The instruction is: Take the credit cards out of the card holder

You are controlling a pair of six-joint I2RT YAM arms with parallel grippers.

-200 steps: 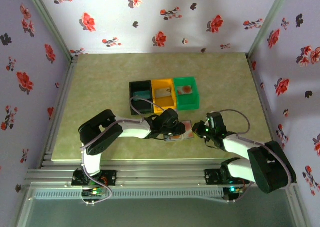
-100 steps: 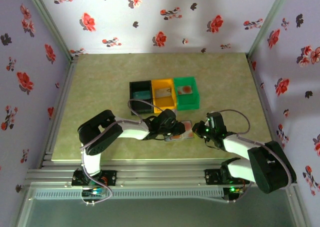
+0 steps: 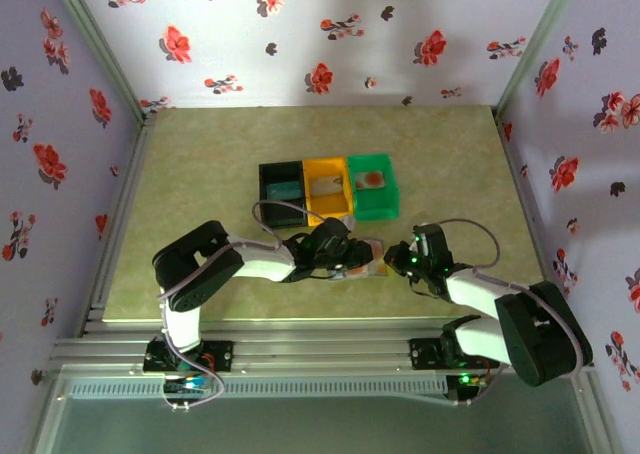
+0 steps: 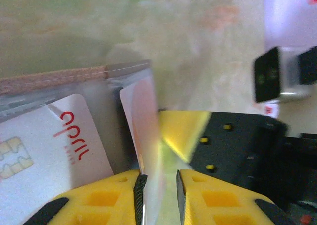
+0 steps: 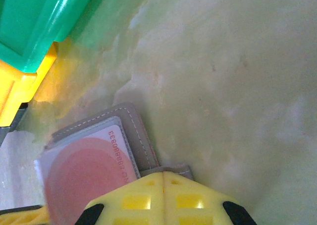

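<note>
Tabletop (image 4: 198, 46), card (image 4: 141, 116) between open fingers of left end effector (image 4: 158, 190)

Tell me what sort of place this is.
Probably a lab test booth: flower-print walls close in an olive table, and the left arm and right arm are bolted to an aluminium rail at its near edge.

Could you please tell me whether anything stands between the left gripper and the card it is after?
Nothing visible does: the left gripper has the pale card edge-on between its fingers, over the card holder.
</note>
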